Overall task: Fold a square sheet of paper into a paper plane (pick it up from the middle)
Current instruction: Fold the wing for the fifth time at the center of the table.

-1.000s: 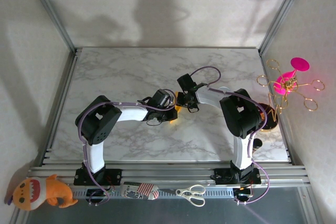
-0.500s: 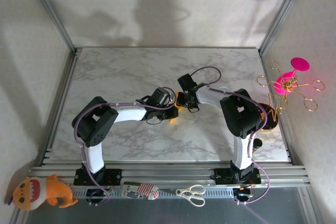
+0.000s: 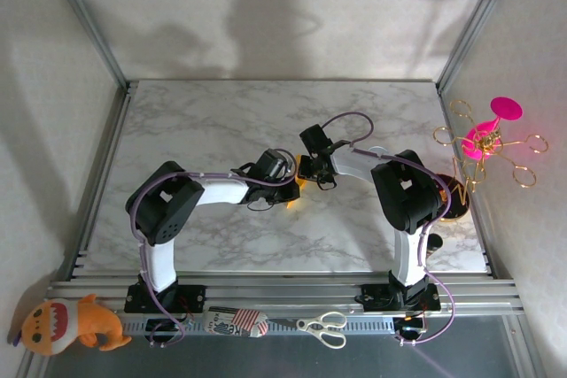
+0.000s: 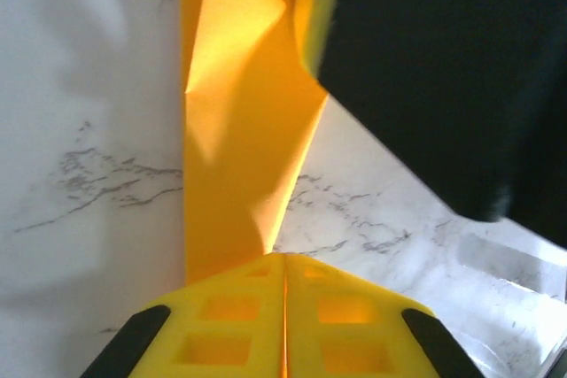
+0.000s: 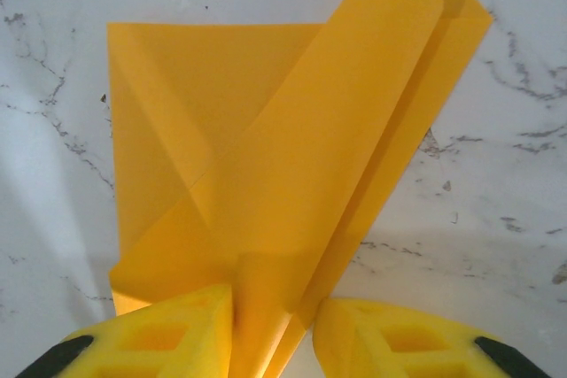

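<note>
Marble table (image 3: 195, 121) seen from above, with metal rails along its edges and wide bare marble around the two arms, which meet near its centre. A gold wire stand (image 3: 483, 143) sits at the right edge. The orange-yellow paper plane (image 5: 266, 157), part folded with long diagonal creases, lies at the centre. The left gripper (image 4: 285, 307) has its fingers pressed together, pinching the pointed fold. The right gripper (image 5: 275, 338) has its fingers partly apart around the folded layers; whether they grip is unclear.
</note>
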